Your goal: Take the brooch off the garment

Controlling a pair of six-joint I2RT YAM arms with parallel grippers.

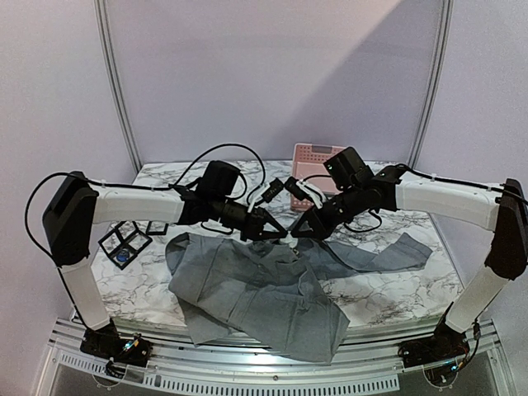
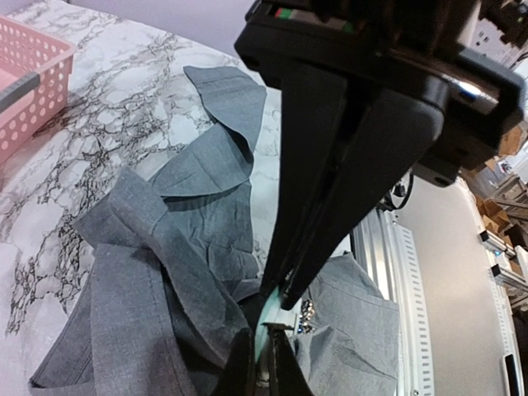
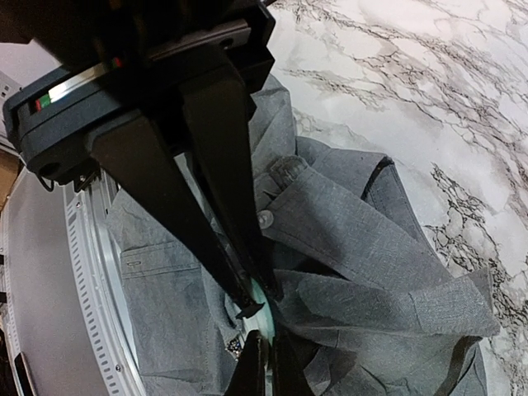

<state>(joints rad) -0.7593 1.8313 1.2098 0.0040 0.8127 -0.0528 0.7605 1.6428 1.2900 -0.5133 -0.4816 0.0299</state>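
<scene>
- Brooch (image 2: 308, 313): a small glittering piece held up at the fingertips of both grippers, on the side toward the table's near rail. As far as I can judge it is not yet off, so the main step is left.
- Garment (image 1: 247, 289): lies crumpled over the near half of the marble table (image 1: 396, 297). Its near hem reaches the front edge and one sleeve trails off to the right.
- Left gripper (image 2: 282, 293): its tips are on the brooch, above the table, jaws clenched together. Whether a pinch of fabric sits between them cannot be told.
- Right gripper (image 3: 252, 305): meets the left one tip to tip over the same spot, jaws pressed shut, the pale edge of the brooch held between them.
- Progress, as a judgement: both arms are at the spot, and the brooch looks gripped and lifted. Working it free and carrying it clear remain.
- Pink basket (image 1: 312, 161): stands at the far side, beyond the garment.
</scene>
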